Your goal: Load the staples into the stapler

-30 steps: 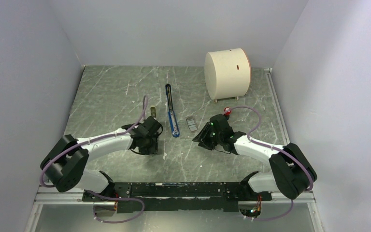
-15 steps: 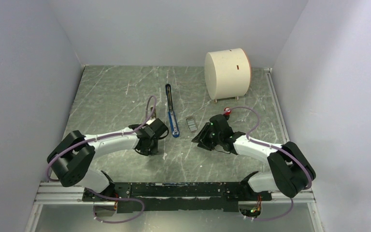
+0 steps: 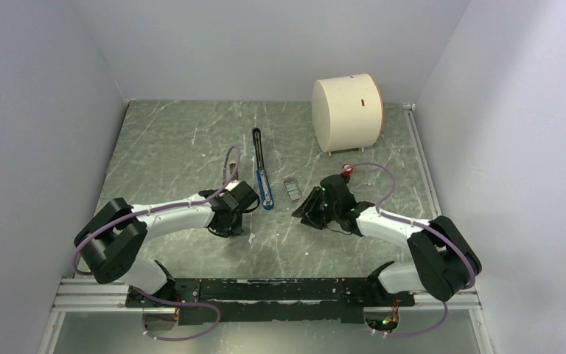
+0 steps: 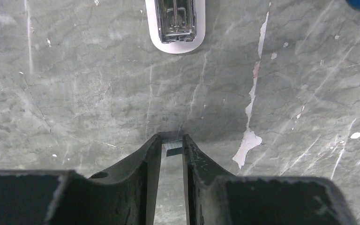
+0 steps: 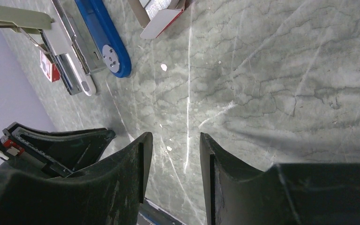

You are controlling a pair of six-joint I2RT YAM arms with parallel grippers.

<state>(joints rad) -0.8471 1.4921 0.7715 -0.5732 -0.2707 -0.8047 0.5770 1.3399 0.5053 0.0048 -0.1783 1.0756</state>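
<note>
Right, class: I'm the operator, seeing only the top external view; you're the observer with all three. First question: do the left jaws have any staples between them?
Observer: Yes. The left wrist view shows a short strip of staples pinched between the tips of the left jaws.
Operator: And the right jaws?
Observer: Open, nothing between them; only bare table shows through the gap.
Operator: What is that small grey thing right of the stapler?
Observer: The right wrist view shows a small box with a red and white side.
</note>
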